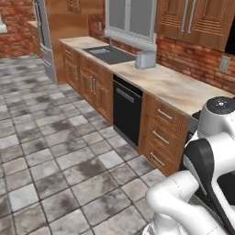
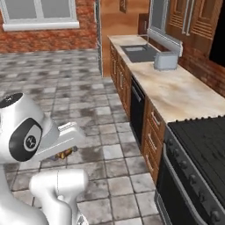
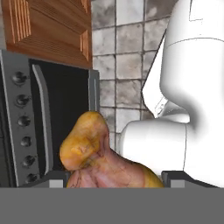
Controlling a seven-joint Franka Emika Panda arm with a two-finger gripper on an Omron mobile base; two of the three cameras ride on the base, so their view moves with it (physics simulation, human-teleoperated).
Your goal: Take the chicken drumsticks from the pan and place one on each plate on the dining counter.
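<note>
A golden-orange chicken drumstick (image 3: 94, 151) with its bulbous end up sits between my gripper's (image 3: 116, 180) two dark finger tips, which are shut on it low in the hand view. In the right base view a small orange bit of the drumstick (image 2: 66, 153) peeks out under the white hand, over the tiled floor and left of the stove. The pan, the plates and the dining counter are out of view.
A black stove top (image 2: 206, 132) and the oven front with its knobs (image 3: 22, 109) stand close by. A marbled worktop (image 1: 170, 85) over wooden drawers carries a toaster (image 1: 146, 59) and a sink (image 1: 110, 55). Grey tiled floor (image 1: 55, 151) spreads to the left.
</note>
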